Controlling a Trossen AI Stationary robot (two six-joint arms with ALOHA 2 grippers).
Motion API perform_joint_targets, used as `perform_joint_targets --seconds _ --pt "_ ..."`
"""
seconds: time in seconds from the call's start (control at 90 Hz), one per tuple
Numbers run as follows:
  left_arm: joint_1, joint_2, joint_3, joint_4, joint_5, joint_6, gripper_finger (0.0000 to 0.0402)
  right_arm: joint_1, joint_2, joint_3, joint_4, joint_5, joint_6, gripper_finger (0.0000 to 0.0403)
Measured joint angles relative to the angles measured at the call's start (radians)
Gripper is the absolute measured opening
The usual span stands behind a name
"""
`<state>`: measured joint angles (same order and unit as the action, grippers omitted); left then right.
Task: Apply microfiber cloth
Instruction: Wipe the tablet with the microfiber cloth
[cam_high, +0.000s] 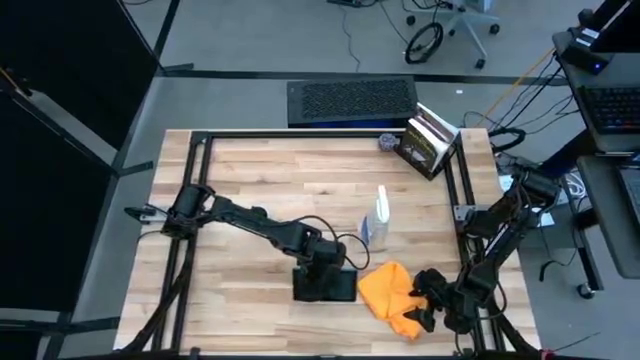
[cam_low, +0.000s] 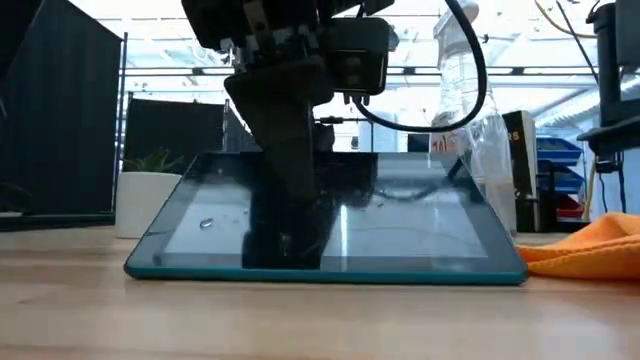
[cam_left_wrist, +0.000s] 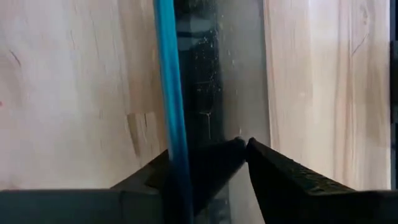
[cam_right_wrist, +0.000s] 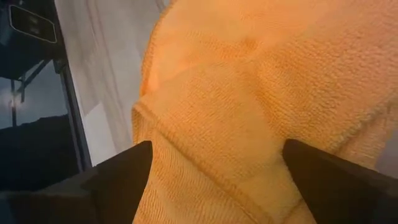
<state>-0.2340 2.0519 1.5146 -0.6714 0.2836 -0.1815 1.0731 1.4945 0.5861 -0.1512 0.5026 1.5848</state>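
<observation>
A: Microfiber cloth (cam_high: 388, 290) lies bunched on the table (cam_high: 250, 190), just beside the tablet (cam_high: 325, 285) on its right, not yet on the screen.

B: Right gripper (cam_high: 428, 300)?

A: At the cloth's right edge. Wrist view shows its fingers (cam_right_wrist: 118, 174) spread wide, with orange fabric filling the gap between them; no grasp yet, as far as I can judge.

B: Left gripper (cam_low: 285, 235)?

A: Down on the tablet, fingers nearly together, pinching its teal edge, apparently steadying it. Droplets speckle the glass; spray bottle (cam_high: 379, 222) stands just behind.

B: Progress?

A: Early. Tablet looks wetted and held; picking up the cloth and wiping remain.
</observation>
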Motion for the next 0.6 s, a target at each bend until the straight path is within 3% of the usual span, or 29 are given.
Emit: perform_joint_targets --seconds 0.2,0.389,0.6 --pt "0.015 -0.021 -0.002 -0.034 -0.01 0.014 0.0148 0.001 0.009 0.0 0.001 -0.01 -0.107 0.0352" --pt "0.025 -0.038 0.0 -0.043 -0.104 0.041 0.0148 -0.012 0.009 0.001 -0.001 -0.031 -0.082 0.0352" --pt "0.036 -0.04 0.0 -0.052 -0.107 0.041 0.0148 -0.014 0.007 0.002 0.0 -0.038 -0.107 0.0352"
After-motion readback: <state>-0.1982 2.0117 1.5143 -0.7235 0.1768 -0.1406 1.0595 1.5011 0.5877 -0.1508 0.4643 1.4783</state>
